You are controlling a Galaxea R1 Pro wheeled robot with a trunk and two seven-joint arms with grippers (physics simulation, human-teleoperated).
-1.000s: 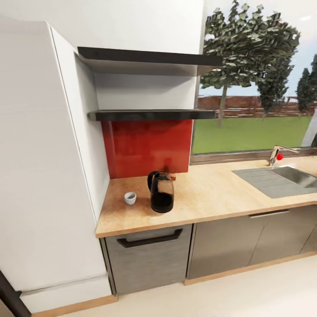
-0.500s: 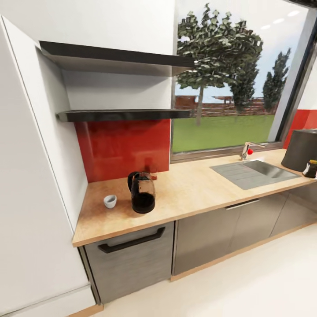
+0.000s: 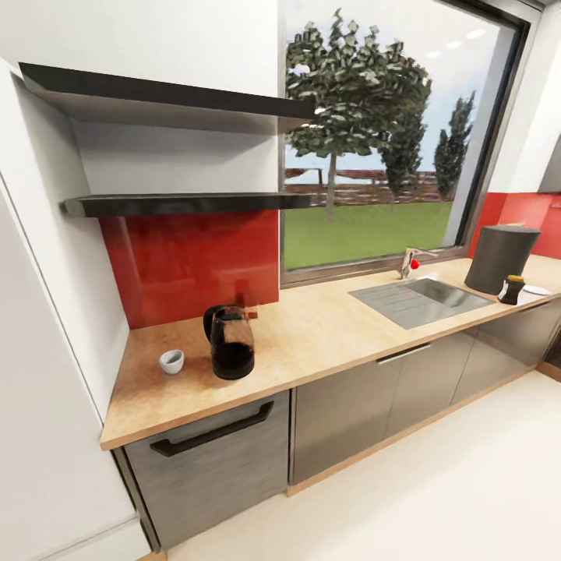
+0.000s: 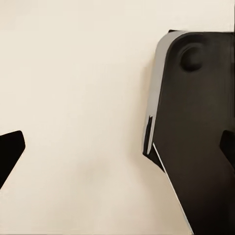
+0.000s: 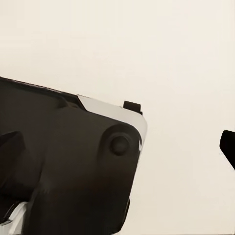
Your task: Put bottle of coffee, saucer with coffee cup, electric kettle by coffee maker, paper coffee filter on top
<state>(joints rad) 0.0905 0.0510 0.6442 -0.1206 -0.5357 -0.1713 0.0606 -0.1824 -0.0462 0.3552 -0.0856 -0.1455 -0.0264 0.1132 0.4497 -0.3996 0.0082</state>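
The electric kettle [image 3: 231, 343] is seen upright on the kitchen countertop [image 3: 327, 331], the coffee cup [image 3: 172, 361] just beside it, well apart from the coffee maker [image 3: 499, 259]; both grippers' fingers are seen spread, nothing held; the nearer arm cannot be told.

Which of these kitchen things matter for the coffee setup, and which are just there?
Job things: smoky glass kettle; small white cup; dark grey coffee maker; small dark coffee jar; white saucer; beige countertop; lower dark shelf.

Just there: steel sink; tap; window.
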